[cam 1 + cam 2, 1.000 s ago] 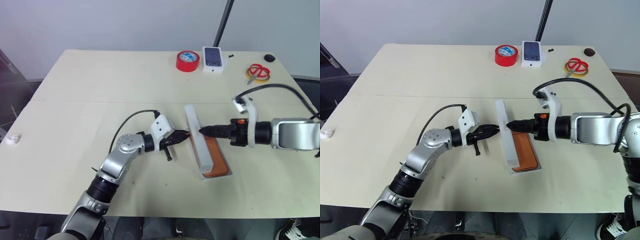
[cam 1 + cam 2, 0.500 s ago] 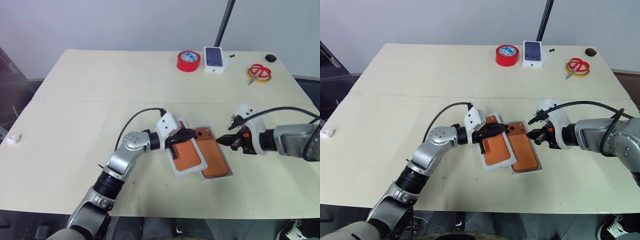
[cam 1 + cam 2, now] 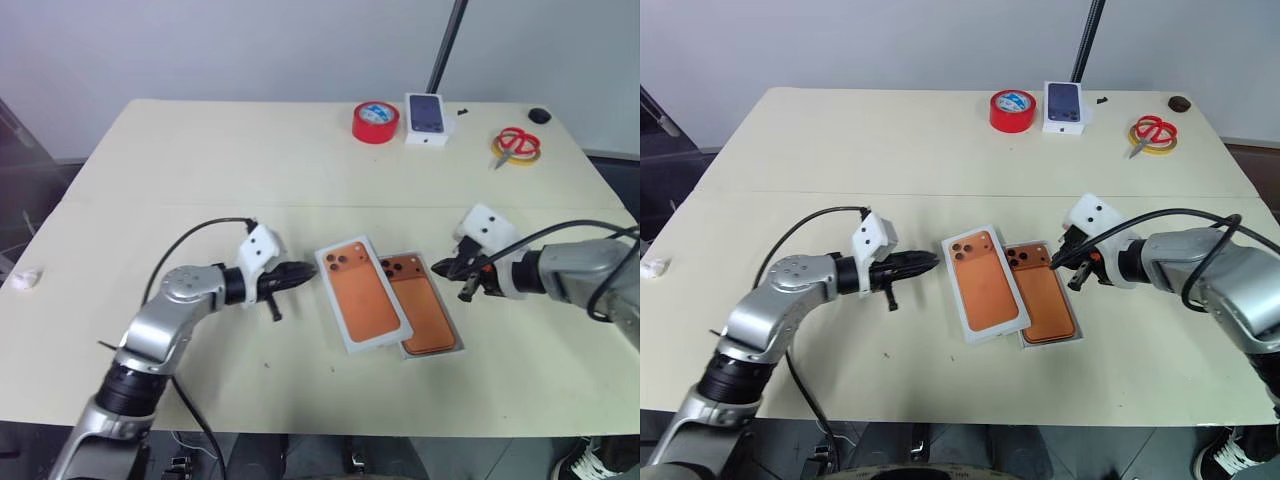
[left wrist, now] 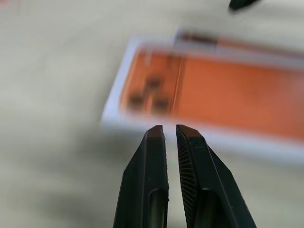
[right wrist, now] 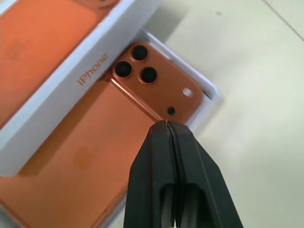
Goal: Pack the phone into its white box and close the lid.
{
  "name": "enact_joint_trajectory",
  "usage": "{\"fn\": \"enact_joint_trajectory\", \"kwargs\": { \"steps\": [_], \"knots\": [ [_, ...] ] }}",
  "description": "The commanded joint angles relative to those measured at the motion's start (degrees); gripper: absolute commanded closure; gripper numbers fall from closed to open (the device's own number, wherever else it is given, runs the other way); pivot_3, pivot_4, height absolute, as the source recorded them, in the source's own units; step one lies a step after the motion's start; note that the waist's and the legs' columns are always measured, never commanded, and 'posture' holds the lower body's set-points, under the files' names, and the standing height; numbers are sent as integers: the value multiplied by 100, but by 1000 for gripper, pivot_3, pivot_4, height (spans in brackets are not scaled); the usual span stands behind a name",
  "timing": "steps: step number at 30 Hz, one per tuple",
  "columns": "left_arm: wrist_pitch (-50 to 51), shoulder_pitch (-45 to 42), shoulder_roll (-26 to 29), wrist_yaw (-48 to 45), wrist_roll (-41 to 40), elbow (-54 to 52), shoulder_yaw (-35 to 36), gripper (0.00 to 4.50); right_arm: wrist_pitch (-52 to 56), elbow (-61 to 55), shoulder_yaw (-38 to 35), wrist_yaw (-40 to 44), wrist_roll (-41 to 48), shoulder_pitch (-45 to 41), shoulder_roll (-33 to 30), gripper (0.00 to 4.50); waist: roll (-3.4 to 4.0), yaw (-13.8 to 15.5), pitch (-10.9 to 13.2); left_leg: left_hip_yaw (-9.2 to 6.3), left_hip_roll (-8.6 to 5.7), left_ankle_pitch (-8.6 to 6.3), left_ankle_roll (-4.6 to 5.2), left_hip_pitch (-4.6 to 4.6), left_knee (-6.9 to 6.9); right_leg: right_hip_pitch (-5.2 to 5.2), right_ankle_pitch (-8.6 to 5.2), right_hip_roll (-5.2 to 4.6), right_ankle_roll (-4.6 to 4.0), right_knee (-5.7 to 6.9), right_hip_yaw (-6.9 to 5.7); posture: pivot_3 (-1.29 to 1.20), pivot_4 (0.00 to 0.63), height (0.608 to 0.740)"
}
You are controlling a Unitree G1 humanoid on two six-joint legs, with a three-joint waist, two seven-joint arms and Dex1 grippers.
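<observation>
Resting on the big table (image 3: 200, 150), the lid (image 3: 362, 295) lay flat in the middle of the frame. Its orange face was up, and one side leaned on the white box (image 3: 432, 354) just to its right. The phone (image 3: 425, 310) sat inside that box, likely ready to be covered. A second before, the lid stood on its edge between both arms. Now the left gripper (image 3: 305, 268) had pulled away to the left, its fingers almost shut and empty. The right gripper (image 3: 437, 268) hung by the phone's top corner, its fingers pressed together and holding nothing.

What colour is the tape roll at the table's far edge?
Red, with a light blue core; the tape roll shows best in the right eye view.
</observation>
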Motion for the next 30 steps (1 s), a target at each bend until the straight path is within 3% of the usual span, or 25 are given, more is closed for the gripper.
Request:
{"fn": "enact_joint_trajectory", "kwargs": {
  "steps": [1, 15, 30],
  "knots": [
    [94, -31, 93, 81, 195, -175, -224, 4055, -321, -175, 273, 174, -610, -220, 107, 4489, -1, 8, 0, 1, -2, 0, 0, -2, 2, 0, 0, -2, 0, -2, 0, 0, 150, 732],
    [-153, -663, -825, 437, 978, 581, -1323, 4055, -576, -340, 1056, 606, -1950, -347, 778, 4489, -1, -14, 0, 1, -10, 0, 0, -1, 4, 0, 0, 6, 0, 1, 1, 0, 150, 732],
    [-485, -1491, -1622, -17, 1121, 1247, -1799, 4055, -546, -705, 308, 1184, -2171, 275, 207, 4489, -1, -28, 0, 0, -14, 0, 0, -2, 8, 2, 0, 6, 0, 1, 0, 0, 150, 732]
  ]
}}
